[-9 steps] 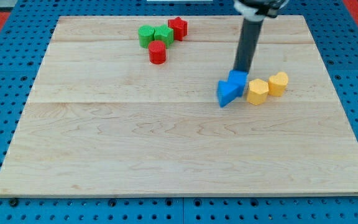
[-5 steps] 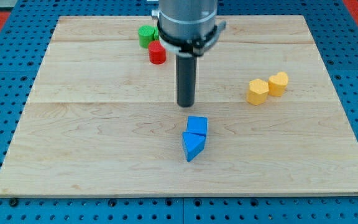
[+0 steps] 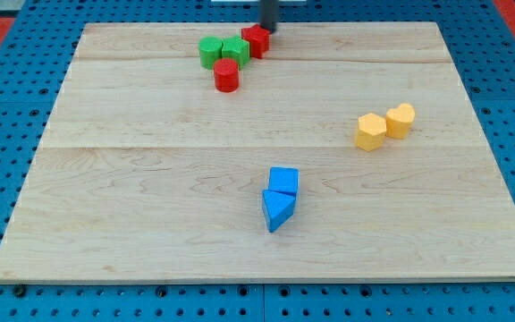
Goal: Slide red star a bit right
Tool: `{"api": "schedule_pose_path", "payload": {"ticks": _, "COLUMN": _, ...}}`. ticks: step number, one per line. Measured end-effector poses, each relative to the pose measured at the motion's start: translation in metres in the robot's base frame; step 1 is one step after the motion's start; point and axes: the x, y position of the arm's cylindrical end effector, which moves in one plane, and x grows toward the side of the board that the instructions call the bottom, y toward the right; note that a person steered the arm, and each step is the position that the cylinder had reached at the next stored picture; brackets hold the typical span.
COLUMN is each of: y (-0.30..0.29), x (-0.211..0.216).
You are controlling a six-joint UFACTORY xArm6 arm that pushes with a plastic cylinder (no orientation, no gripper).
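The red star (image 3: 256,41) sits near the view's top, touching a green block (image 3: 235,50) on its left. My tip (image 3: 267,30) is at the star's upper right edge, just above it in the view, touching or almost touching it. Only the rod's lower end shows. A second green block (image 3: 209,51) lies left of the first. A red cylinder (image 3: 227,76) stands just below the green blocks.
Two blue blocks, a cube (image 3: 283,181) and a triangle (image 3: 276,211), touch each other at the lower middle. Two yellow blocks, a hexagon (image 3: 370,131) and a heart (image 3: 401,119), sit together at the right. The wooden board (image 3: 132,224) ends at a blue pegboard.
The two blue blocks were pushed from beside the yellow blocks down to the lower middle. My tip then moved from the board's middle up to the red star at the top.
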Motion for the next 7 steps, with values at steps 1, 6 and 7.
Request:
{"api": "schedule_pose_path", "payload": {"ticks": 1, "y": -0.069, "x": 0.001}}
{"api": "schedule_pose_path", "payload": {"ticks": 6, "y": -0.001, "x": 0.038}}
{"api": "schedule_pose_path", "payload": {"ticks": 7, "y": 0.020, "x": 0.021}}
